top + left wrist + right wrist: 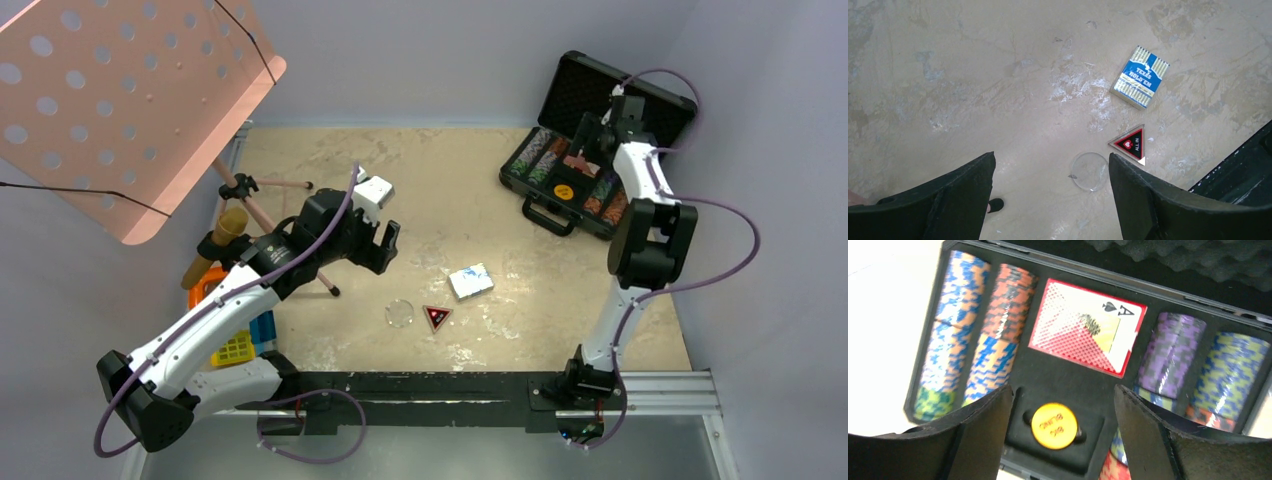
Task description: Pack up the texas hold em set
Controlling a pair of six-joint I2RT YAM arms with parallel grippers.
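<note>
Right fingers [973, 435] gape empty above our briefcase [600, 90], lid up at the surface's [350, 160] far right corner to receive pieces; left fingers [948, 200], also apart, hover near the blue deck [470, 281], triangular marker [436, 317] and clear button [399, 313], which we judge go in next.

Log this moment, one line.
left gripper: open, empty, above table | right gripper: open, empty, over case | case: lid open, red deck and orange button inside | on table: blue deck, clear button, triangular marker

The deck [470, 281] lies behind the marker [436, 317], button [400, 313] to its left.
</note>
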